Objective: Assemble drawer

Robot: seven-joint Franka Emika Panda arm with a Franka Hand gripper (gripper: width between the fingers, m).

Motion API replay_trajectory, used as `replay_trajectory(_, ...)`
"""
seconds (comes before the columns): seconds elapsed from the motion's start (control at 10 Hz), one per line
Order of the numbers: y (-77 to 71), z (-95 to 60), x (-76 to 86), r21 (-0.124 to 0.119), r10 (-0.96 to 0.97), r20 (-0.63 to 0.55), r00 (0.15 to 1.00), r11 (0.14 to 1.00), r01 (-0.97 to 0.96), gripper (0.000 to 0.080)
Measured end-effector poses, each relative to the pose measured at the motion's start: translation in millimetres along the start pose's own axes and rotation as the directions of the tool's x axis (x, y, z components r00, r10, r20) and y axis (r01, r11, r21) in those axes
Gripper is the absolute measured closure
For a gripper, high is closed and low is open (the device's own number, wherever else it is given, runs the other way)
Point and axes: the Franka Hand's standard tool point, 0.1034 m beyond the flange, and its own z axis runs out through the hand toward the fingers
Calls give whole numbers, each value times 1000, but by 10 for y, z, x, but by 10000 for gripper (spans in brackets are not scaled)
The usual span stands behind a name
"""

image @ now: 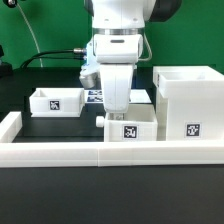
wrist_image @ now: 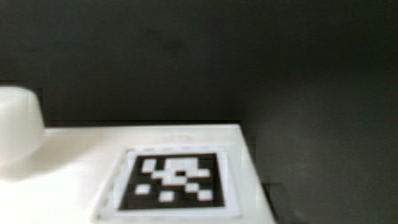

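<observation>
The drawer lies in three white parts. The tall boxy housing [image: 190, 100] stands at the exterior view's right. One small open tray [image: 55, 100] sits at the left, and a second tray [image: 132, 125] sits in the middle against the border wall. All three bear square tags. My gripper [image: 118, 107] hangs straight down at the middle tray's left rear part. Its fingertips are hidden there, so I cannot tell open from shut. The wrist view shows a white panel with a tag [wrist_image: 178, 182] close below. No fingers show in it.
A long low white border wall [image: 100, 152] runs along the front, with a short end piece at the left [image: 10, 125]. The marker board [image: 93, 97] lies behind the arm. A white rounded shape [wrist_image: 15, 125] is at the wrist view's edge.
</observation>
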Motion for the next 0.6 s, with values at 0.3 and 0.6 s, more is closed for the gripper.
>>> replay_trajectory(0.3, -15, -1, 144, 12, 16, -3, 1000, 1000, -16, 757)
replay_trajectory(0.6, -24, -1, 200, 12, 46, -6, 999, 999, -46, 757)
